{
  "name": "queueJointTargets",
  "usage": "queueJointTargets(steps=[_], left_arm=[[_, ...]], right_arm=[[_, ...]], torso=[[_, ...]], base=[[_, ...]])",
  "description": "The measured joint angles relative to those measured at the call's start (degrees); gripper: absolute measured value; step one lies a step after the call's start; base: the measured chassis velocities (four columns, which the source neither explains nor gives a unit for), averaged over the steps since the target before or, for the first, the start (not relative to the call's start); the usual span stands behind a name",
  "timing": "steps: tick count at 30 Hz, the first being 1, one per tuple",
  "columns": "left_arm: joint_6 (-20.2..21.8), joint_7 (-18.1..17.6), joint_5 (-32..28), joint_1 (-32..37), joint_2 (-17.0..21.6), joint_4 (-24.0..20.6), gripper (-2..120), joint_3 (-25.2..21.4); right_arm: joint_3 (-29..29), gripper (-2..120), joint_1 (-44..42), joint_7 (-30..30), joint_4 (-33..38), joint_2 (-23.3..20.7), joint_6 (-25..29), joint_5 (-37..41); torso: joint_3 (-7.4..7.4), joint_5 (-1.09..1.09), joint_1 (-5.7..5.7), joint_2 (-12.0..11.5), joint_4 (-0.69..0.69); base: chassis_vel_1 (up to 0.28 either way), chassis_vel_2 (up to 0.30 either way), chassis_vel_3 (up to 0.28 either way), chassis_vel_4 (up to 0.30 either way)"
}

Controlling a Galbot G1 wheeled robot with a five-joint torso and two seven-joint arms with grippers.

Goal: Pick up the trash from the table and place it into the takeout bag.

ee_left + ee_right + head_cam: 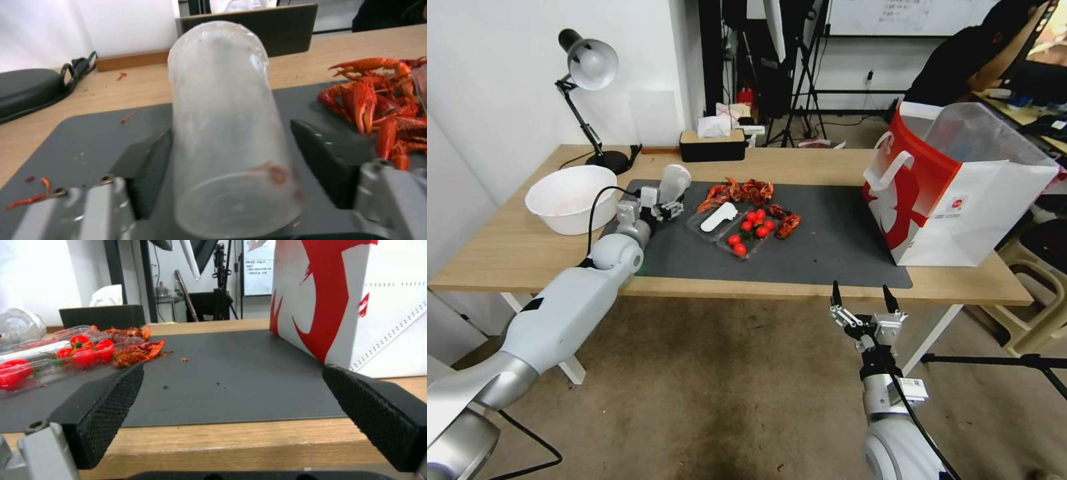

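Now the clear plastic cup [227, 133] sits between the two black fingers [149, 173] of the left gripper [668, 200], which is closing on it near the cup's base, above the left edge of the dark grey mat [827, 247]. Just beside it on the mat lies a clear rectangular container [737, 230] with small red tomatoes and a white piece inside, and red crayfish shells [744, 192] are touching its far side. The large white-and-red takeout bag [954, 193] with flat white loop handles stands open at the right end of the light-wood table [514, 250], partly on the mat. The right gripper [862, 297] is held in front of the near edge of the table, its fingers spread wide and holding nothing. A white bowl [570, 198] rests near the left end of the table, and a black desk lamp [587, 73] stands at the far left corner
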Motion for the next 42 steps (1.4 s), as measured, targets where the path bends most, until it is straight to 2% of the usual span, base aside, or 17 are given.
queueJointTargets(steps=[1, 3, 4, 6, 22, 26, 30, 35, 38, 40, 42], left_arm=[[0.1, 0.0, 0.0, 0.0, 0.0, 0.1, 59, 0.0], [0.1, 0.1, 0.0, 0.0, 0.0, 0.1, 59, 0.0], [0.2, 0.1, 0.0, 0.2, 0.0, 0.1, 51, 0.0], [0.2, 0.2, 0.0, 0.2, 0.1, 0.2, 49, 0.0], [-0.5, 1.4, 1.9, 0.3, 1.0, -1.1, 49, 0.0], [-2.3, 2.8, 2.2, -2.7, 1.2, -4.2, 49, 1.9], [-2.3, 3.3, -0.7, -8.9, -0.9, -8.8, 49, 7.1], [-1.7, 3.2, -2.7, -14.0, -3.1, -9.6, 49, 11.6], [-1.5, 3.1, -5.0, -20.2, -5.9, -9.3, 49, 16.4], [-1.4, 3.1, -5.3, -21.0, -6.3, -9.2, 49, 17.0], [-0.9, 3.0, -7.1, -24.8, -8.7, -8.8, 49, 19.7]], right_arm=[[0.0, 100, 0.0, 0.0, 0.0, 0.0, 0.0, 0.0], [0.0, 100, 0.0, 0.0, 0.0, 0.0, 0.0, 0.0], [0.0, 100, 0.0, 0.0, 0.0, 0.0, 0.0, 0.0], [0.0, 100, 0.0, 0.0, -0.1, 0.0, 0.0, 0.0], [-0.2, 100, 0.0, 0.0, -0.2, 0.2, 0.1, 0.0], [-0.2, 100, -0.1, 0.0, -0.1, 0.3, 0.1, -0.1], [-0.2, 100, -0.3, 0.0, 0.1, 0.4, 0.1, -0.2], [0.0, 100, -0.5, 0.0, 0.3, 0.4, 0.1, -0.3], [0.2, 100, -0.5, 0.0, 0.4, 0.3, 0.1, -0.3], [0.2, 100, -0.5, 0.0, 0.4, 0.3, 0.1, -0.3], [0.3, 100, -0.3, 0.0, 0.4, 0.3, 0.1, -0.3]], torso=[[0.0, 0.0, 0.0, 0.0, 0.0], [0.0, 0.0, -0.01, 0.0, 0.0], [-0.01, 0.0, -0.01, 0.0, -0.01], [-0.01, 0.01, -0.02, 0.0, -0.01], [0.01, -0.03, -0.01, 0.0, 0.04], [0.01, 0.01, -0.01, 0.0, 0.01], [0.0, 0.0, -0.01, 0.0, -0.01], [0.01, 0.01, -0.01, 0.0, -0.01], [-0.01, 0.05, -0.01, 0.0, 0.0], [0.0, 0.04, -0.01, 0.0, -0.01], [0.0, 0.02, 0.0, 0.0, -0.01]], base=[[0.0, 0.0, 0.0, 0.0], [0.0, 0.0, 0.0, 0.0], [0.0, 0.0, 0.0, 0.0], [0.0, 0.0, 0.0, 0.0], [0.0, 0.0, 0.0, 0.0], [0.0, 0.0, 0.0, 0.0], [0.0, 0.0, 0.0, 0.0], [0.0, 0.0, 0.0, 0.0], [0.0, 0.0, 0.0, 0.0], [0.0, 0.0, 0.0, 0.0], [0.0, 0.0, 0.0, 0.0]])
